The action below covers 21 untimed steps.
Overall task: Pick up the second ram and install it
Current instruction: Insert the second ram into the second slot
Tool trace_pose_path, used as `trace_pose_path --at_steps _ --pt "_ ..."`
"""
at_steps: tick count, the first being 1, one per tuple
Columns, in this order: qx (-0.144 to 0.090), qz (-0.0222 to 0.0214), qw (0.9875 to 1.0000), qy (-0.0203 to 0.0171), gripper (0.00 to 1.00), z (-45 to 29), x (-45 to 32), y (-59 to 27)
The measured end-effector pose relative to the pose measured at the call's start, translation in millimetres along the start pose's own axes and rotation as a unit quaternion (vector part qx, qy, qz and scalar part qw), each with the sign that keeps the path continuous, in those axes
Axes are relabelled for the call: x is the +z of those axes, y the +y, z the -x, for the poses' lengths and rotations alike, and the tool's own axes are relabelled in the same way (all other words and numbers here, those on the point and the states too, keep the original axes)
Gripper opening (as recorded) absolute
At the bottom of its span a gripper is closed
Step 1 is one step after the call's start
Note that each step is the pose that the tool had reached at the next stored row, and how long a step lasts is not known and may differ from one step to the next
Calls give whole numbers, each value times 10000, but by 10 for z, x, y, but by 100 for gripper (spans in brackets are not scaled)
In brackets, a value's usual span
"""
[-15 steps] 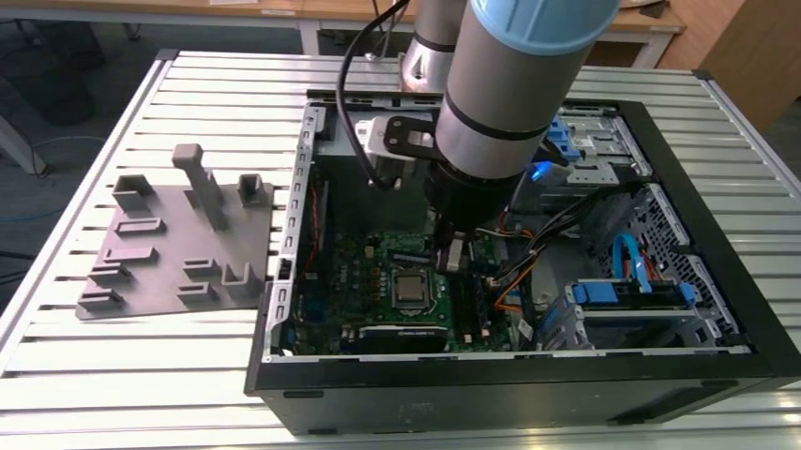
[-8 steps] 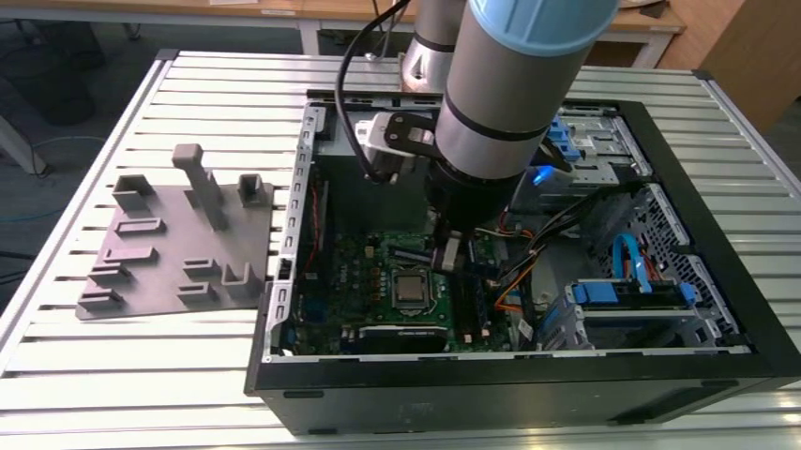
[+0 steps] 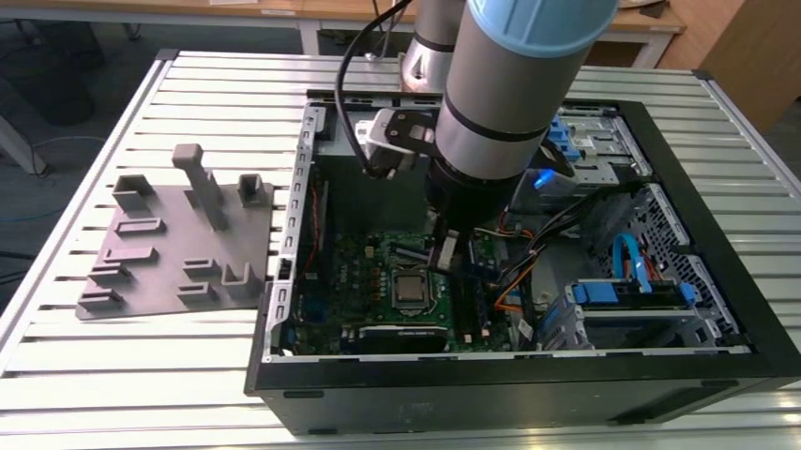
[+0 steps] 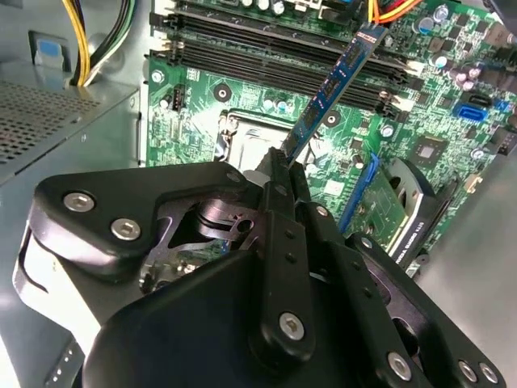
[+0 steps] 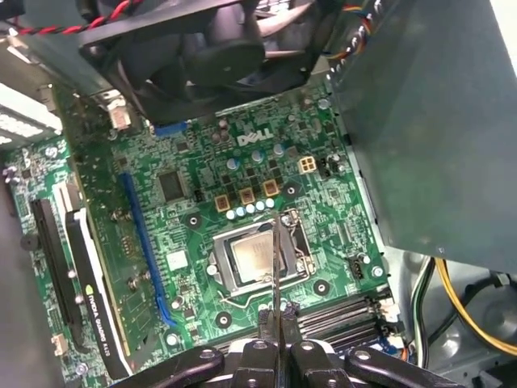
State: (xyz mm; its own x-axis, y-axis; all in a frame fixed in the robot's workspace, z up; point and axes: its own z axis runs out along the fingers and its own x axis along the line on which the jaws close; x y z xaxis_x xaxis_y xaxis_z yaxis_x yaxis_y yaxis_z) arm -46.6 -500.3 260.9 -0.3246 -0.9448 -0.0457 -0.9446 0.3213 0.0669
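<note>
**Second ram clamped in the gripper over the open case**

In the exterior view the arm (image 3: pixel 501 94) reaches down into the open computer case (image 3: pixel 501 384), which lies on a slatted table (image 3: pixel 126 375). A grey moulded plate (image 3: pixel 163 253) sits on the table just beside the case, toward the exterior view's left.

The gripper (image 4: pixel 284 166) is clenched on the second ram (image 4: pixel 335 81). Its two black fingers (image 4: pixel 279 202) pinch the stick near its middle, and it juts out to both sides of the fingers above the green motherboard (image 4: pixel 242 97). In the second wrist view the stick's far end lies over the row of black memory slots (image 4: pixel 266 48) (whether it touches them cannot be told).

In the first wrist view the second ram (image 5: pixel 275 259) appears edge-on, a thin line rising from the gripper (image 5: pixel 275 323) across the CPU socket (image 5: pixel 250 263). A black fan (image 5: pixel 202 48) hangs at the far edge of the motherboard (image 5: pixel 202 162).
</note>
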Motion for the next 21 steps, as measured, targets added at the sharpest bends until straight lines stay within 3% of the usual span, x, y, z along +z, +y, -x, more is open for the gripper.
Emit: trace_pose_path --at_steps 10,21 --pt "362 -17 9993 -24 11 0 5 0" --pt "717 -33 9974 -48 11 -1 10 -1"
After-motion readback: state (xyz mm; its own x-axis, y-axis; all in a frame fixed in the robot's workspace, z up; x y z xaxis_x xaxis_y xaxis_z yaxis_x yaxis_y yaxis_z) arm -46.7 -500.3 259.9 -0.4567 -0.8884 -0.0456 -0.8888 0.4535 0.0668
